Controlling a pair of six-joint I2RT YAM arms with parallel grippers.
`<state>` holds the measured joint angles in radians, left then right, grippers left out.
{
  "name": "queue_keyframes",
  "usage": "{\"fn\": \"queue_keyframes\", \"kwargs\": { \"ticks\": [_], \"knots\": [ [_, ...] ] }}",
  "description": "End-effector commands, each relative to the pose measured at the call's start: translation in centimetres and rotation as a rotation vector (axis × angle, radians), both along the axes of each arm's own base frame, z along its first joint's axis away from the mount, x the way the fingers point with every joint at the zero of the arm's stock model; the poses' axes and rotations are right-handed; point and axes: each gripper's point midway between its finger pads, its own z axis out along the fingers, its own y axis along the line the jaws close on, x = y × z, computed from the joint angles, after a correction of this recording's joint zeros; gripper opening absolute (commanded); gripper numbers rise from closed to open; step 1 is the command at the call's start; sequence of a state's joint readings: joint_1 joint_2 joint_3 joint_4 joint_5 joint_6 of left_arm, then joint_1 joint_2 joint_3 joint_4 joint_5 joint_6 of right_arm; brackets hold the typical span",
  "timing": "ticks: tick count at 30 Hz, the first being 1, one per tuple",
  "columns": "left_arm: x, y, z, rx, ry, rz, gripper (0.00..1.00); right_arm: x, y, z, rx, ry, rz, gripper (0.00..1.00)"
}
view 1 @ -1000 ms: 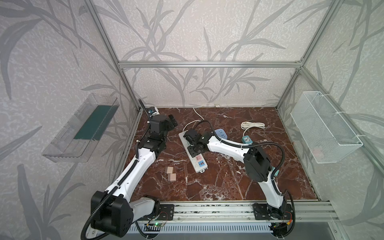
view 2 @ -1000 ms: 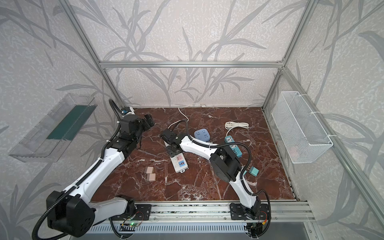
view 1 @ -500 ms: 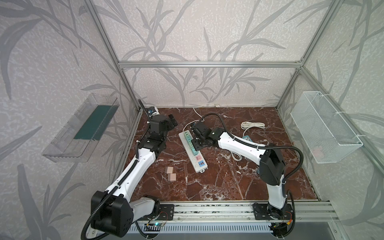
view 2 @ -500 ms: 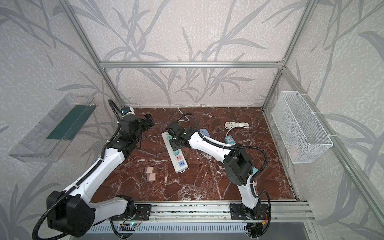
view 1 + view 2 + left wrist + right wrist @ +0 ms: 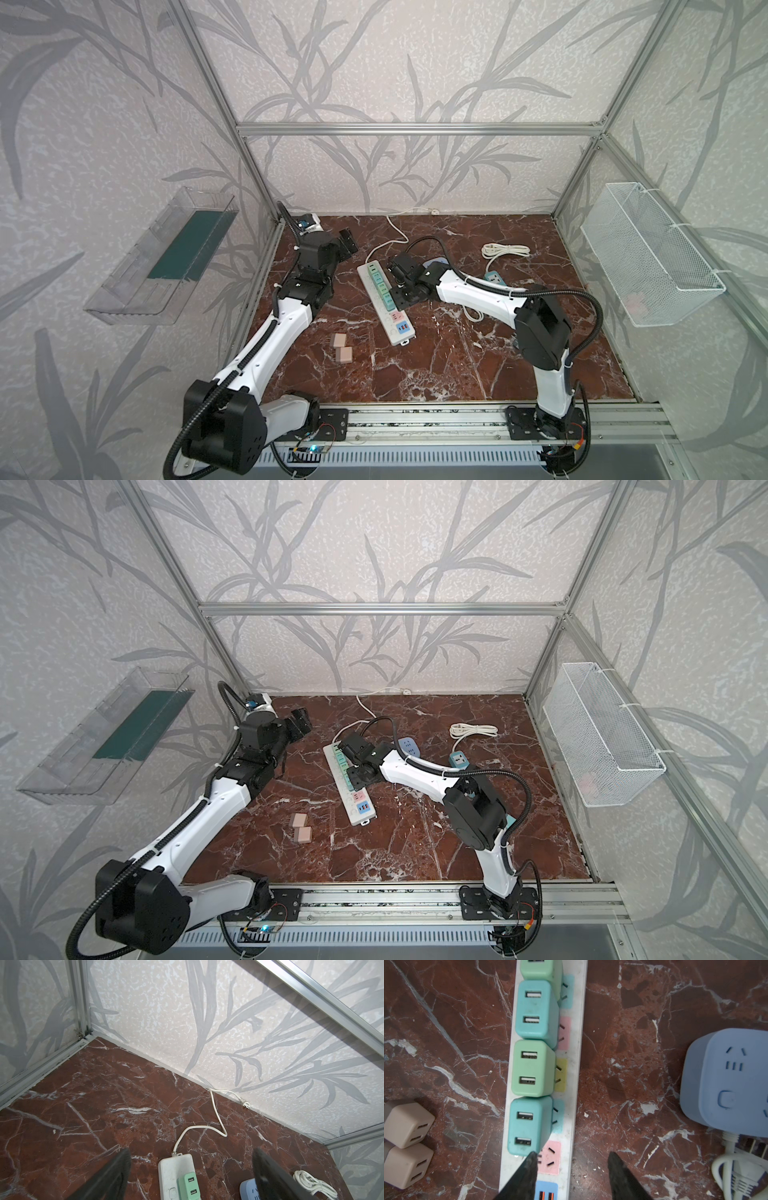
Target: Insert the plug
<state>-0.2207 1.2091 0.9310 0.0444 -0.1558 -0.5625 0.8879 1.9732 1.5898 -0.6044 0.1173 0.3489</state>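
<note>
A white power strip [image 5: 398,336] [image 5: 360,817] lies slantwise at mid-table with a row of several green and teal USB plugs [image 5: 532,1068] pushed into it. Its pink socket [image 5: 550,1157] below the last teal plug [image 5: 527,1126] is bare. Two beige plugs [image 5: 341,348] [image 5: 300,828] [image 5: 406,1124] lie loose to the strip's left. My right gripper [image 5: 572,1154] [image 5: 397,274] hovers over the strip's right edge, open and empty. One of its fingertips [image 5: 532,1159] is beside the last teal plug. My left gripper [image 5: 191,1149] [image 5: 348,243] hangs open and empty at the back left.
A blue socket cube [image 5: 726,1082] [image 5: 436,262] sits just right of the strip. A teal socket [image 5: 494,277] and coiled white cable [image 5: 505,250] lie further right. The strip's cord [image 5: 216,1118] runs to the back wall. A wire basket [image 5: 648,257] and clear tray [image 5: 166,257] hang on the side walls.
My right gripper has shifted a little toward the right and back along the strip, and its elbow has swung outward. The left arm has stayed where it was.
</note>
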Motion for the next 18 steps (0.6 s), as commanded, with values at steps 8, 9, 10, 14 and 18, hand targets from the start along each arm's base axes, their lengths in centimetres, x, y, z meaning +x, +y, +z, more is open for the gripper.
{"fn": "queue_keyframes", "kwargs": {
  "ticks": [8,9,10,14,18],
  "knots": [
    [0.3,-3.4,1.0,-0.09,-0.052,-0.147,0.85,-0.4,-13.5,7.2,-0.015,-0.326,-0.279,0.79],
    [0.3,-3.9,1.1,-0.098,-0.052,-0.167,0.84,-0.7,-15.6,6.7,-0.019,-0.323,-0.334,0.82],
    [0.3,-4.6,1.0,-0.106,-0.048,-0.195,0.84,-1.1,-18.1,5.9,-0.019,-0.308,-0.395,0.83],
    [0.1,-7.7,1.2,-0.133,-0.053,-0.324,0.81,-3.0,-27.2,1.9,0.071,-0.146,-0.685,0.84],
    [-0.3,-9.6,0.7,-0.155,-0.019,-0.381,0.8,-5.0,-33.1,-1.5,0.105,-0.046,-0.89,0.84]
  ]
}}
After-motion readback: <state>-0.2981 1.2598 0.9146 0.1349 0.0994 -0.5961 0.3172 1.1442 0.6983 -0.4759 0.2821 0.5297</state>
